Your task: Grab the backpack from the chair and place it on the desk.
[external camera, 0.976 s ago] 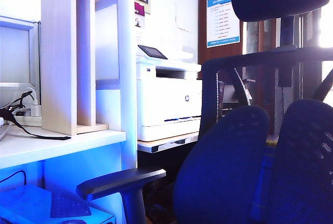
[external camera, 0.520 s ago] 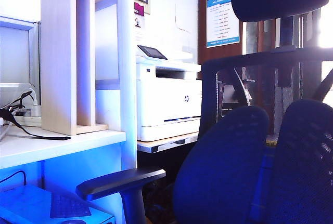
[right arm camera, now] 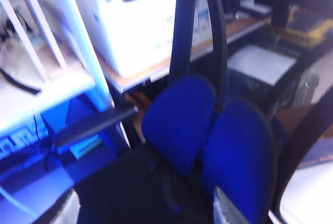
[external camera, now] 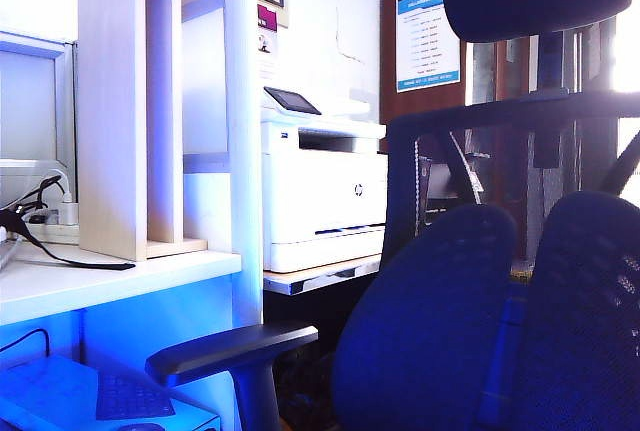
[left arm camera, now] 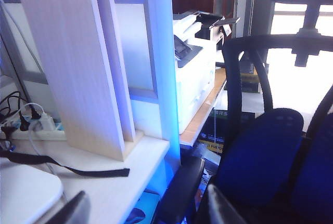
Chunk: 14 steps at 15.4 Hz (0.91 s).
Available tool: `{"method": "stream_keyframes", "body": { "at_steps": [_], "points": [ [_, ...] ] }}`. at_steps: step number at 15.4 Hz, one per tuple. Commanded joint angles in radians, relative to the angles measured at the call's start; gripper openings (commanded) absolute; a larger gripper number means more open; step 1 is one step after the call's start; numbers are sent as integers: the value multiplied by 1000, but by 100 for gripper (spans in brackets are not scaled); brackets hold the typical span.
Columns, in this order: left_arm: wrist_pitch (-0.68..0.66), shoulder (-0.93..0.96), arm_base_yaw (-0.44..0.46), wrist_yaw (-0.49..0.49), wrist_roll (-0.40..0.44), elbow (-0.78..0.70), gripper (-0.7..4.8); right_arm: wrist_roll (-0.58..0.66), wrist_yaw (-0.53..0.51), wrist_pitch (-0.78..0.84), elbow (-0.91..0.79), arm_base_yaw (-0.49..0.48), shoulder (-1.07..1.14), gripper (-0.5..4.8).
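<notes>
1. The desk (external camera: 100, 286) is the goal, a broad white top on the left of the exterior view, with cables on it and a printer (external camera: 325, 191) beyond.
2. The chair (external camera: 430, 321) fills the right of that view. Against the earlier exterior frames, nothing there has shifted, and no arm enters that view.
3. The backpack (right arm camera: 130, 182) shows only in the right wrist view, as a dark, blurred mass on the chair seat in front of the mesh backrest. I judge it soft, floppy and fairly heavy, so it will probably sag when lifted. Its top loop or a padded strap looks like the best hold, but neither is clear enough here to pick out.
4. The right gripper (right arm camera: 143, 214) hangs above the backpack, jaws spread, nothing between them.
5. The left gripper (left arm camera: 148, 212) hovers between the desk edge and the chair, jaws also apart and empty.
</notes>
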Motion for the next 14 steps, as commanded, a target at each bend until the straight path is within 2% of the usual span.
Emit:
{"method": "stream_keyframes", "body": {
  "at_steps": [1, 4, 6, 8, 12, 13, 14],
  "points": [
    [11, -121, 0, -26, -23, -116, 308, -5, 2, 11, -66, 3, -43, 333],
    [16, -268, 0, -42, -23, -256, 272, 6, 7, 134, -197, 3, -64, 333],
    [-2, -305, 0, -34, -35, -357, 272, 42, 46, 332, -321, 3, -66, 333],
    [91, -306, 1, -26, -60, -435, 272, 43, 79, 459, -407, 3, -71, 333],
    [233, -306, 1, -53, -68, -575, 257, 53, 118, 520, -533, 3, -71, 332],
    [275, -306, 1, -60, -82, -600, 218, 85, 118, 566, -577, 3, -72, 328],
    [311, -306, 1, -122, -176, -623, 167, 86, 119, 600, -616, 4, -71, 301]
  ]
}}
